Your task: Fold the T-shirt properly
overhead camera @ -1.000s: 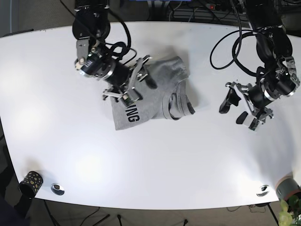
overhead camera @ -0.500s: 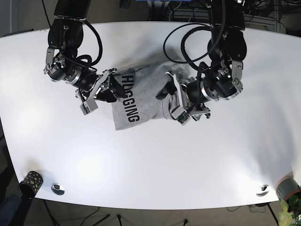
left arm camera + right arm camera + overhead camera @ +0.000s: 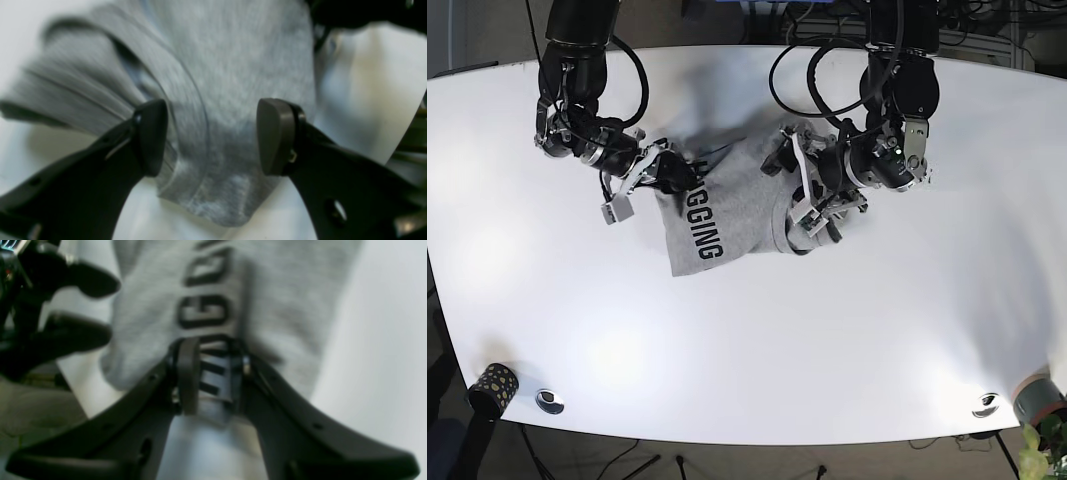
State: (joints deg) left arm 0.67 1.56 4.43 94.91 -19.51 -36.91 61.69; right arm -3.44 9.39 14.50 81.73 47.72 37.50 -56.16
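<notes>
Grey T-shirt (image 3: 737, 205): right pincer (image 3: 210, 380) now clamped on lettered edge, left pincer (image 3: 211, 136) newly arrived, agape astride sleeve fold; fold beginning.

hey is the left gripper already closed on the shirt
No, the left gripper is open, its fingers apart on either side of the gray T-shirt.

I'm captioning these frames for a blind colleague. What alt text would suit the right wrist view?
Blurred close-up: the right gripper is pinched shut on an edge of a grey T-shirt, right at its black printed lettering. The shirt lies on a white table, and the left gripper, dark and open, is at upper left.
</notes>
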